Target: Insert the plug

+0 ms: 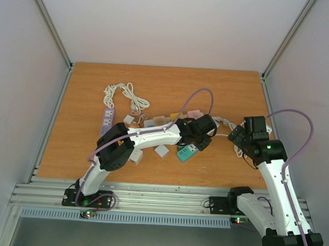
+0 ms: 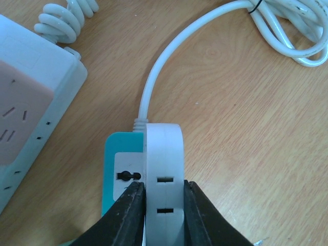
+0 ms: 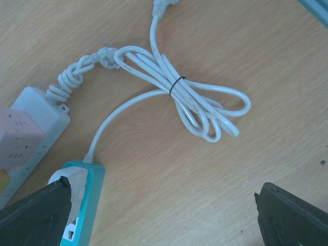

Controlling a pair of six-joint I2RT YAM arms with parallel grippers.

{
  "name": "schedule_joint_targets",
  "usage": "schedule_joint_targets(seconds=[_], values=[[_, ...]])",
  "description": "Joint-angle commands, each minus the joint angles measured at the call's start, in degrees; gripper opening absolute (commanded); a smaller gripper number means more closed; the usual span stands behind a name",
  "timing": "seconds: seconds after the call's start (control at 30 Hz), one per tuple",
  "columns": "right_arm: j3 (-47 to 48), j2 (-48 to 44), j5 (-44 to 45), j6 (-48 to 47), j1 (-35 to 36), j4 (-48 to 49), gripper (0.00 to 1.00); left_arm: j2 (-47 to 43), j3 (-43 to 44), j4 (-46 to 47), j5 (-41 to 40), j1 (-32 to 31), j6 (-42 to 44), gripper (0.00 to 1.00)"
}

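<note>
Snugly, white plug [image 2: 163,151] (in left gripper [image 2: 163,189]).

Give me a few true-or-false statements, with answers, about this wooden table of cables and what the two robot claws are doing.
1. The left gripper is shut on the white plug on the teal and white plastic power strip. True.
2. The right gripper holds the bundled white cable. False: its jaws stand wide open over the wooden table and hold nothing.
3. A thin black tie binds that bundle. True.
4. The cord leaving the teal strip is black. False: it is white.
</note>
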Motion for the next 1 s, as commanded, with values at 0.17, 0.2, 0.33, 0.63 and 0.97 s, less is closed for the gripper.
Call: schedule_joint_targets(seconds=[0.17, 0.2, 0.33, 0.63, 0.97], values=[[-0.7, 0.3, -0.3, -0.6, -0.2, 0.1, 0.99, 3.0, 2.8, -1.4, 0.5, 0.3, 1.7, 0.18], [-0.7, 0.4, -0.4, -0.6, -0.2, 0.1, 0.98, 3.4, 3.5, -2.2, 0.7, 0.3, 1.9, 0.17], [-0.6, 0.5, -0.4, -0.6, -0.2, 0.1, 0.98, 4.7, 5.2, -4.1, 0.8, 0.3, 2.2, 0.16], [-0.4, 0.7, -0.4, -0.8, -0.2, -0.2, 0.99, 5.9, 7.5, -7.4, 1.3, 0.3, 1.2, 0.22], [-1.0, -2.9, -9.6, -6.3, -0.2, 4.4, 0.96, -4.6, 10.7, -10.9, 5.1, 2.4, -1.3, 0.58]])
